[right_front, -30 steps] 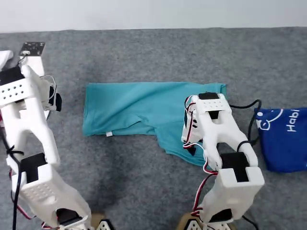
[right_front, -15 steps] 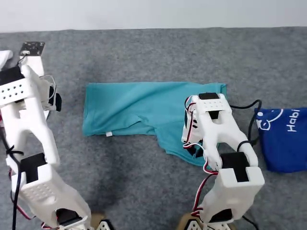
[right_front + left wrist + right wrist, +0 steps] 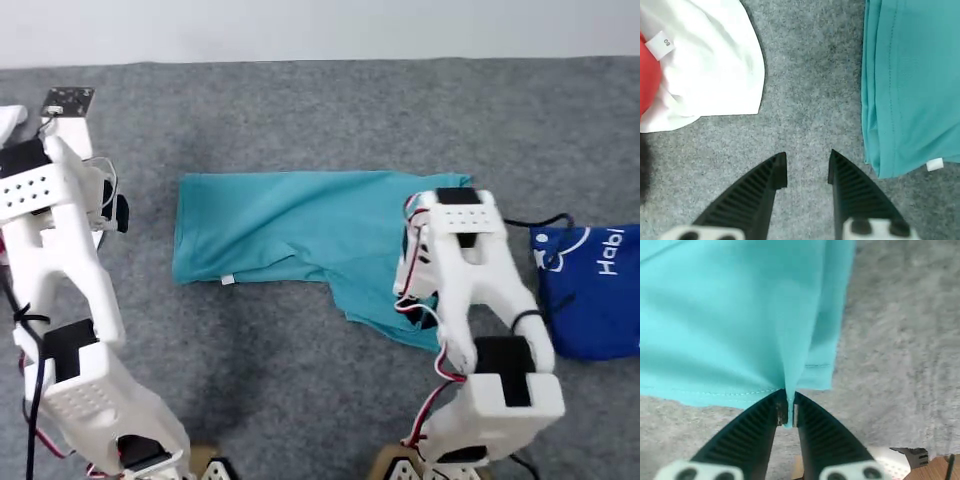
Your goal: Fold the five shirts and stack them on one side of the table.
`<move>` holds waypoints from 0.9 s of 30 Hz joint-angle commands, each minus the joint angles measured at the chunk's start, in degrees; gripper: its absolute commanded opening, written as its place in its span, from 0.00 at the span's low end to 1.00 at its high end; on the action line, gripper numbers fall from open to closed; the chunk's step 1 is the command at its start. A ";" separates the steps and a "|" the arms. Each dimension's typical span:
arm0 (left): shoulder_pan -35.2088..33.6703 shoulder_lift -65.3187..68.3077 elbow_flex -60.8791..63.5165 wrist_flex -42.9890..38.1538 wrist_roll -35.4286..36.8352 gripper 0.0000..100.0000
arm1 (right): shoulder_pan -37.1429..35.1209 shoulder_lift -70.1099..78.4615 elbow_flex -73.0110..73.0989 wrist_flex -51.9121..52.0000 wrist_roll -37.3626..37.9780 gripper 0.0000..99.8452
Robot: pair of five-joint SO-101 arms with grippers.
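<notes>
Shifts right gripper (image 3: 787, 409) toward blue shirt (image 3: 592, 300) | clamps teal shirt (image 3: 270, 225) hem, clenched | holds left gripper (image 3: 807, 166) released above table (image 3: 807, 95) | likely begins fold pull

Left hand (image 3: 807, 162) spread, seemingly low; right hand (image 3: 787, 407) pinched tight, arm bent forward.

Left arm shell: boxy white plastic links of the left arm (image 3: 60, 250), one flat panel dotted with small holes, black motor blocks between links.
Right arm shell: the same white plastic on the right arm (image 3: 470, 290) (black motor faces at two joints).
Wiring: thin red, white and black wires (image 3: 408, 290) looped beside the joints; a thicker black cable (image 3: 535, 220) beside the right arm.
Left gripper (image 3: 807, 167): black, ribbed, tapering fingers on a white mount.
Right gripper (image 3: 787, 410): matching black ribbed fingers, white base with round holes.
</notes>
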 commanded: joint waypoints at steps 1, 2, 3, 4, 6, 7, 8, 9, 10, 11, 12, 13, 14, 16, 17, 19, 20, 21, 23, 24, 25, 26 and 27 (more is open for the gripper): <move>0.44 -3.34 -0.22 -0.79 0.09 0.15 | 2.59 -3.30 -2.55 0.75 2.29 0.01; 0.44 -3.34 -0.22 -0.79 0.09 0.15 | 2.77 -3.21 -2.29 0.75 2.37 0.01; 0.44 -3.34 -0.22 -0.79 0.09 0.15 | 2.68 -3.21 -1.76 0.75 2.37 0.01; 0.44 -3.34 -0.22 -0.79 0.09 0.15 | 2.51 -3.21 -0.97 0.66 2.37 0.01; 0.44 -3.43 -0.22 -0.79 0.09 0.15 | 2.51 -3.21 1.23 0.22 2.46 0.01; 0.44 -3.52 -0.22 -0.79 0.09 0.15 | 2.77 -3.21 2.37 0.13 2.90 0.01; 0.44 -3.60 -0.22 -0.79 0.09 0.15 | 2.86 -3.21 3.43 0.04 3.16 0.01; 0.44 -3.60 -0.22 -0.70 0.09 0.15 | 3.03 -3.30 4.57 -0.31 3.16 0.01; 0.44 -3.69 -0.22 -0.70 0.09 0.15 | 3.38 -3.30 5.45 -0.48 3.16 0.01; 0.44 -3.78 -0.22 -0.70 0.09 0.15 | 3.82 -3.30 6.07 -0.84 3.16 0.01; 0.44 -3.78 -0.22 -0.70 0.09 0.15 | 4.18 -3.30 6.59 -1.27 3.25 0.01; 0.44 -3.87 -0.22 -0.70 0.09 0.15 | 4.70 -3.30 6.86 -1.63 3.43 0.01; 0.44 -3.87 -0.22 -0.70 0.09 0.15 | 5.05 -3.30 7.03 -1.98 3.60 0.01; 0.44 -3.87 -0.22 -0.18 0.09 0.15 | 5.14 -3.30 7.03 -2.42 3.60 0.01; 0.44 -3.87 -0.22 0.26 0.09 0.15 | 4.88 -3.30 7.03 -2.86 3.60 0.01; 0.70 -3.87 -0.22 0.53 0.09 0.15 | 4.18 -3.30 7.03 -3.82 3.60 0.01; 0.79 -3.87 -0.22 0.70 0.09 0.15 | 3.82 -3.30 7.03 -4.35 3.60 0.01; 0.88 -3.87 -0.22 0.88 0.09 0.15 | 3.56 -3.30 7.03 -4.79 3.60 0.01; 1.05 -3.87 -0.22 0.88 0.09 0.15 | 3.03 -3.56 6.77 -5.14 3.60 0.04; 1.14 -3.87 -0.22 0.70 0.09 0.15 | 2.59 -3.74 6.68 -5.14 3.60 0.07; 1.23 -3.78 -0.22 0.62 0.09 0.15 | 2.15 -3.82 6.68 -5.05 3.60 0.12; 1.41 -3.78 -0.22 0.53 0.09 0.15 | 1.63 -3.91 6.68 -4.79 3.60 0.16; 1.67 -3.87 -0.22 0.53 0.09 0.15 | 1.10 -3.91 6.68 -4.53 3.60 0.21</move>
